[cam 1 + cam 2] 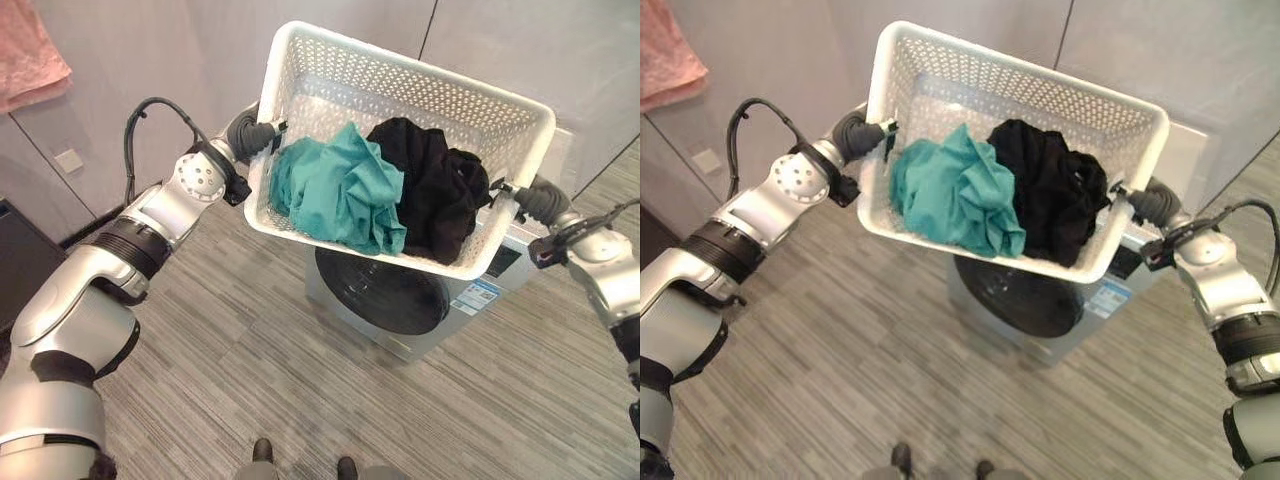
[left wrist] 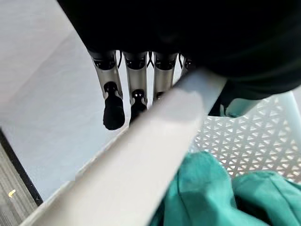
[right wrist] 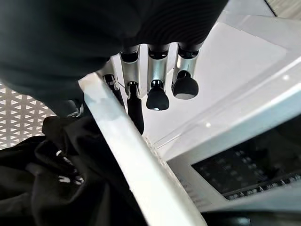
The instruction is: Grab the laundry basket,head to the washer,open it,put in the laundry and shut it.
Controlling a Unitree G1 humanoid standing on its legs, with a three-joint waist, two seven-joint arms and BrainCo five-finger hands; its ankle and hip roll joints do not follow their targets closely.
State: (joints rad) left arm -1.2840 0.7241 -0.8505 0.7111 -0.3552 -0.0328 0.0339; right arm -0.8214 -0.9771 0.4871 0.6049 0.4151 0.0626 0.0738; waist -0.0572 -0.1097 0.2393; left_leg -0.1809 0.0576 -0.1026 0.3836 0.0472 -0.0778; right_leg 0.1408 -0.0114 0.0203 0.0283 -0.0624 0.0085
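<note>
Gripping the white laundry basket (image 1: 420, 95) by its two short ends, the left hand (image 1: 250, 133) and right hand (image 1: 535, 197) hold it tilted in the air above the washer (image 1: 400, 300), fingers (image 2: 136, 80) curled over the rim on each side. Teal laundry (image 1: 340, 190) lies at its left and black laundry (image 1: 435, 185) at its right, touching.

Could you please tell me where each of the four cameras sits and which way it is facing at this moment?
Left eye view: on the head, looking down at the white laundry basket held above the washer; both arms show.
Right eye view: same head, slightly offset, same scene.
Left wrist view: along the left hand at the basket's rim and the teal garment.
Right wrist view: along the right hand at the opposite rim, the black garment and the washer's panel.
All share the basket.
</note>
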